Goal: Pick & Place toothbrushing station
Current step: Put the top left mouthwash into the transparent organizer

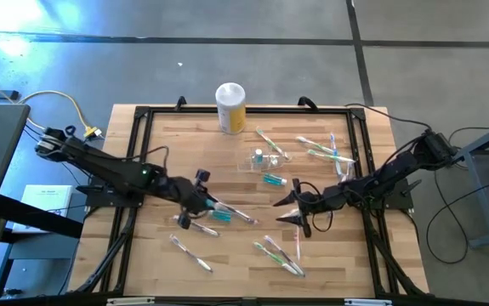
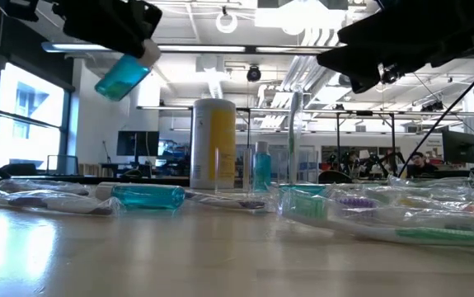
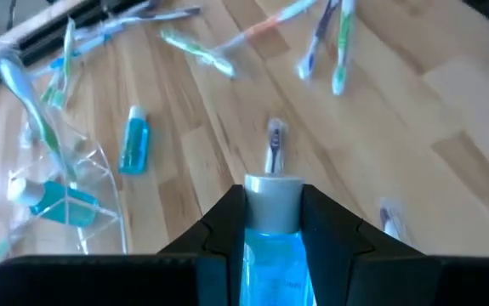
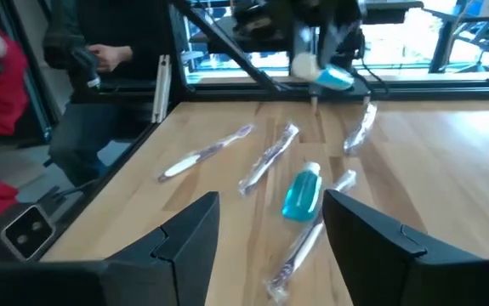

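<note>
My left gripper is shut on a small teal bottle with a pale cap and holds it above the table's middle left. It also shows in the low view. The clear toothbrushing station stands on the table beyond it, with one teal bottle upright inside. Another teal bottle lies on its side beside the station. My right gripper is open and empty, well above the table right of centre, pointing toward the left arm. My left gripper pinches the teal bottle by its pale cap between its two fingers, one on each side. The body sticks out past the fingertips. The fingers slant down from the table's left. The bottle is lifted clear of the table and tilted.
A yellow canister with a white lid stands at the far edge. Wrapped toothbrushes lie scattered: far right, near middle, near left. A black frame borders the wooden table. People are beyond the near edge.
</note>
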